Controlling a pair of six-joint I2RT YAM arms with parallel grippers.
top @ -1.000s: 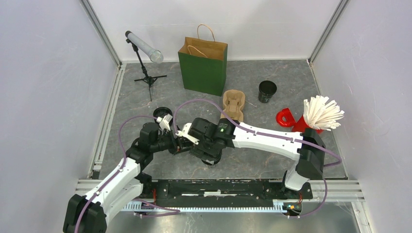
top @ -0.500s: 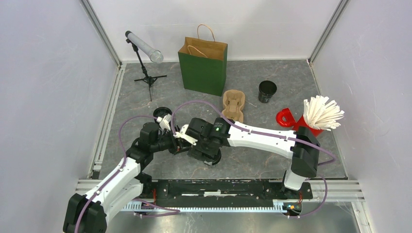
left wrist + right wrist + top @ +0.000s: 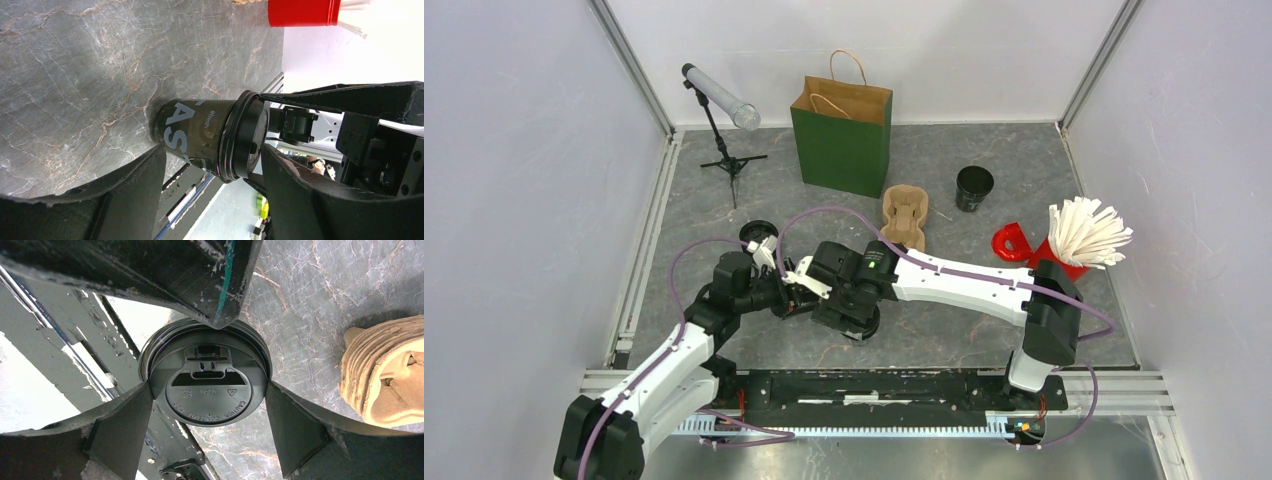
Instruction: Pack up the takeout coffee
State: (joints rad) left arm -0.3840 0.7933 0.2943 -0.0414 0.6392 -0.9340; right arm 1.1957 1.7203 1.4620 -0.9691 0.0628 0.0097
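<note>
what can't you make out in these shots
Top view: the takeout coffee is hidden under the right arm.
Right wrist view: whether the right gripper touches the lid, too tight to tell.
Top view: inside of the green bag, hidden by its walls.
Right wrist view: pulp carrier cut by the edge.

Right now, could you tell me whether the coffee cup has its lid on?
On: the black lid covers the rim of the cup in both wrist views.

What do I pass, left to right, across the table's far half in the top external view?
In order: black tripod holding a clear tube, green paper bag, brown pulp cup tray, lidless black cup, red cup of white sticks.
</note>
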